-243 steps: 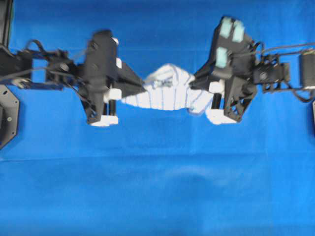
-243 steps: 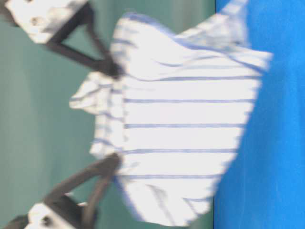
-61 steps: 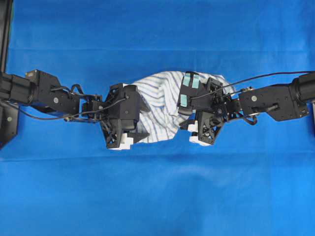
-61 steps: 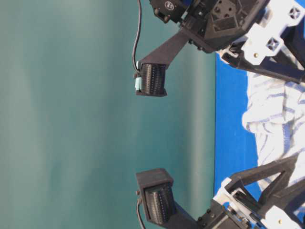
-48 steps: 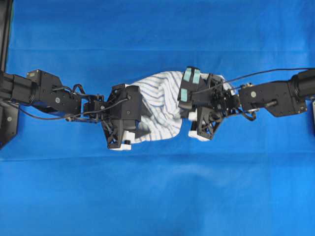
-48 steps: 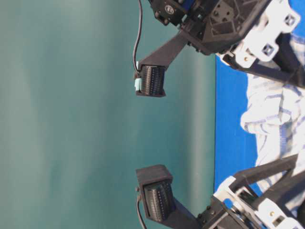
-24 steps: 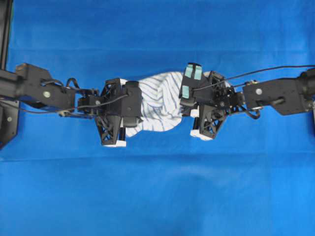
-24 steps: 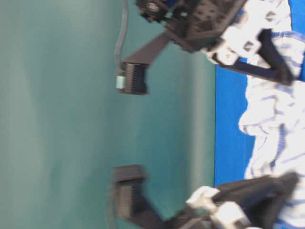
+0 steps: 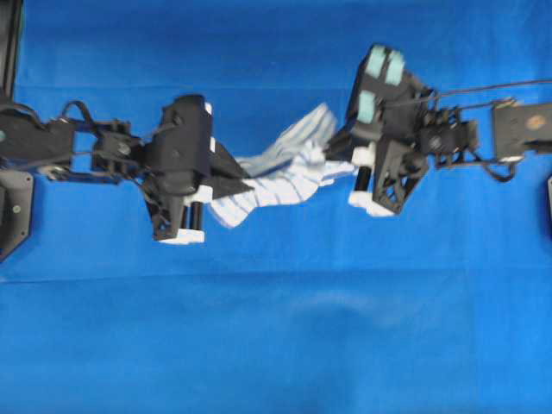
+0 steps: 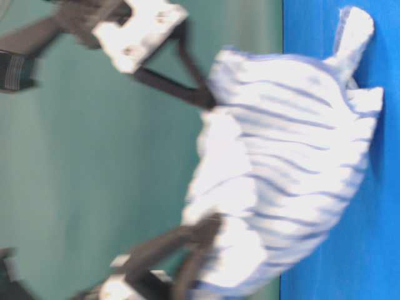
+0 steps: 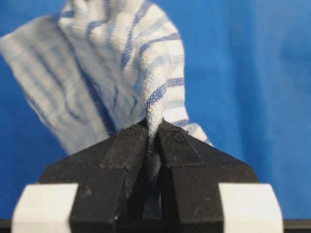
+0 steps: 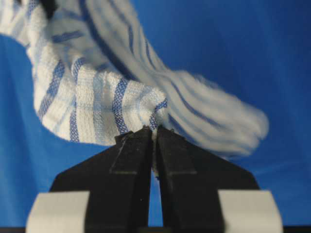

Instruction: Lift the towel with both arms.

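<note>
Above the table (image 9: pixel 276 345), both pincers, left (image 11: pixel 152 133) and right (image 12: pixel 154 133), now clamped on the towel (image 9: pixel 280 177), are hoisting it clear.

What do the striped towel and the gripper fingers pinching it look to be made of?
Towel: woven cloth, probably cotton, matte; the weave and blue stripe threads show, and it folds limply. Left gripper and right gripper fingers: matte black hard plastic, likely printed, with a faintly grainy surface and sharp edges.
</note>
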Action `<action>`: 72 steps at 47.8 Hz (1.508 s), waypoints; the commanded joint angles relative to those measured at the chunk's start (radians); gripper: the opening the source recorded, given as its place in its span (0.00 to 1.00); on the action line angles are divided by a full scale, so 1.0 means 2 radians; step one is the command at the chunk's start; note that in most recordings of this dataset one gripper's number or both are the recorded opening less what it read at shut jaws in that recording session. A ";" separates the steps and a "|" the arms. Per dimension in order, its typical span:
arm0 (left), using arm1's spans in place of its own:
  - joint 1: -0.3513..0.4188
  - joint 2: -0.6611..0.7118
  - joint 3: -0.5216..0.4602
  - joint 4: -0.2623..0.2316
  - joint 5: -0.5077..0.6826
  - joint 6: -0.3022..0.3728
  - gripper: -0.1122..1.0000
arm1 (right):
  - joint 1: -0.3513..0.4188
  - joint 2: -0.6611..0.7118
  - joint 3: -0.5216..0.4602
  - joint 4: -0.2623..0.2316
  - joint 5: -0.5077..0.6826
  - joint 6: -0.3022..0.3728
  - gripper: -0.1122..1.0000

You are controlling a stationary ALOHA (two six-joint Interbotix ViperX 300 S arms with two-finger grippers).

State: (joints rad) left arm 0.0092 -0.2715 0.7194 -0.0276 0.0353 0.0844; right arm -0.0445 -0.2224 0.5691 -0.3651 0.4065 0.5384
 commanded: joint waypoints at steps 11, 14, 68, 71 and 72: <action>0.022 -0.084 -0.081 0.001 0.094 -0.002 0.12 | 0.000 -0.069 -0.089 -0.035 0.094 -0.002 0.13; 0.028 -0.093 -0.093 0.001 0.107 -0.001 0.12 | 0.001 -0.075 -0.104 -0.037 0.110 -0.012 0.13; 0.051 -0.110 -0.277 0.005 0.252 0.035 0.12 | 0.012 -0.084 -0.268 -0.034 0.229 -0.098 0.13; 0.051 -0.110 -0.275 0.005 0.253 0.035 0.12 | 0.012 -0.084 -0.268 -0.034 0.233 -0.099 0.13; 0.051 -0.109 -0.275 0.005 0.253 0.035 0.12 | 0.012 -0.084 -0.268 -0.034 0.233 -0.099 0.13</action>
State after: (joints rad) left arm 0.1089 -0.4863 0.1856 -0.0199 0.5446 0.1534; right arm -0.0230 -0.3743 0.0552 -0.4310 0.8698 0.3451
